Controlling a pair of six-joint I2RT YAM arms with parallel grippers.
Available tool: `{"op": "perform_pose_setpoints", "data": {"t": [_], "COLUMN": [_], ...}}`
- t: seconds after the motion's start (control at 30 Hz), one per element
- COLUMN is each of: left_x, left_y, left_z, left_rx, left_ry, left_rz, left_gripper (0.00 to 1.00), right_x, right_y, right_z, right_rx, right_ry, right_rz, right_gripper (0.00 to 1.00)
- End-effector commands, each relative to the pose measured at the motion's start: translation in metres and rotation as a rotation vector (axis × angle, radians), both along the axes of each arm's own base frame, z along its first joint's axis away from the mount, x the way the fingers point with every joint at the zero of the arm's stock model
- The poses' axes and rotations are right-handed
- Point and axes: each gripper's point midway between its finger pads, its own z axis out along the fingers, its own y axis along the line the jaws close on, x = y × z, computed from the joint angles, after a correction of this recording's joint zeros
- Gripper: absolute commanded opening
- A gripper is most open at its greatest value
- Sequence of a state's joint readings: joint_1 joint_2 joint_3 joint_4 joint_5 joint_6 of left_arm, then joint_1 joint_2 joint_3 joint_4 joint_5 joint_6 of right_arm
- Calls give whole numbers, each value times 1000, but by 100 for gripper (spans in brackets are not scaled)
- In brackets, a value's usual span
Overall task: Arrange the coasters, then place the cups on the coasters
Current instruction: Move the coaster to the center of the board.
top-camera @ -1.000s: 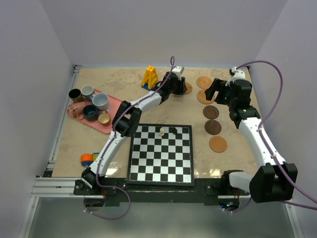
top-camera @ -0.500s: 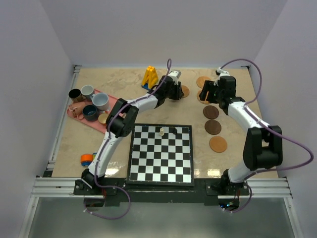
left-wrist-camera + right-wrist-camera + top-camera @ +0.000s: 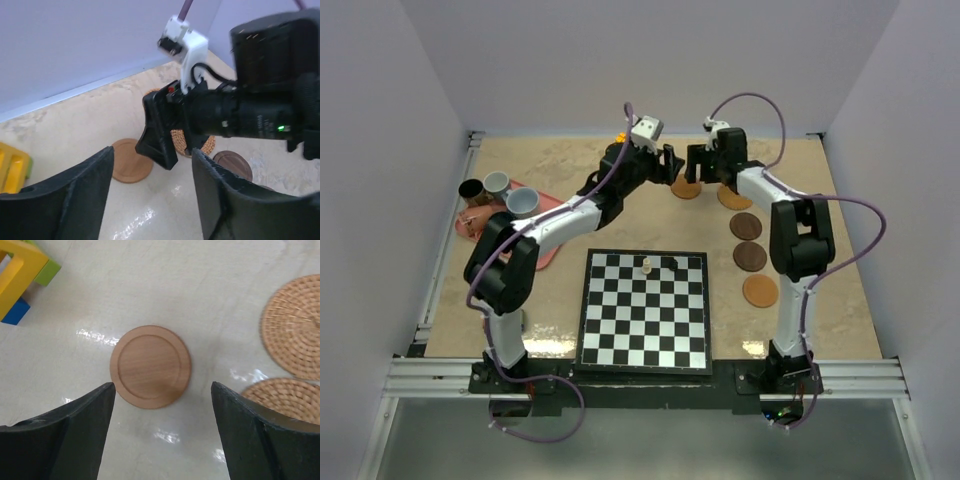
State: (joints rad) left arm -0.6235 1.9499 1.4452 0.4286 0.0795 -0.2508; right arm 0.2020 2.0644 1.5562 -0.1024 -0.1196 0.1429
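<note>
Both spread and empty, the right gripper (image 3: 161,389) hangs over a tan coaster (image 3: 150,366), the left gripper (image 3: 152,154) close opposite.

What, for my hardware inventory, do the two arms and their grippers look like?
The left arm and right arm have white links with black joints, each trailing a purple cable. The left gripper and right gripper have broad, black, tapering fingers.

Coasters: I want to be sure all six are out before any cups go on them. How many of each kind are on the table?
woven coasters: 2
plain light tan coasters: 2
dark brown coasters: 2
Total: 6
</note>
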Motion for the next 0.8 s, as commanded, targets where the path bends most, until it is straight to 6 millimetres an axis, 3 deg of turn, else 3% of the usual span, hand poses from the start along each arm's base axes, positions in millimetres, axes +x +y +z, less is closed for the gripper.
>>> {"op": "perform_pose_setpoints", "data": {"t": [0.0,0.07,0.13,0.5,0.77], "left_x": [-7,-17,-28,-79,-102], "left_y": [48,63,77,123,134], "left_z": [8,10,12,-2,19], "left_rx": [-50,-60,-57,73,111], "left_ry": [28,49,63,153,150], "left_rz": [147,166,190,204,169], "left_gripper": [75,83,89,97,99], "right_x": [18,23,30,47,38], "right_y": [37,46,48,36,50], "right_z": [17,9,-3,-39,-67], "right_rx": [-76,-109,-149,-271,-259], "right_ry": [-78,-76,-70,-21,54], "right_rz": [56,51,24,-46,65], "right_gripper": [84,87,98,99,99]}}
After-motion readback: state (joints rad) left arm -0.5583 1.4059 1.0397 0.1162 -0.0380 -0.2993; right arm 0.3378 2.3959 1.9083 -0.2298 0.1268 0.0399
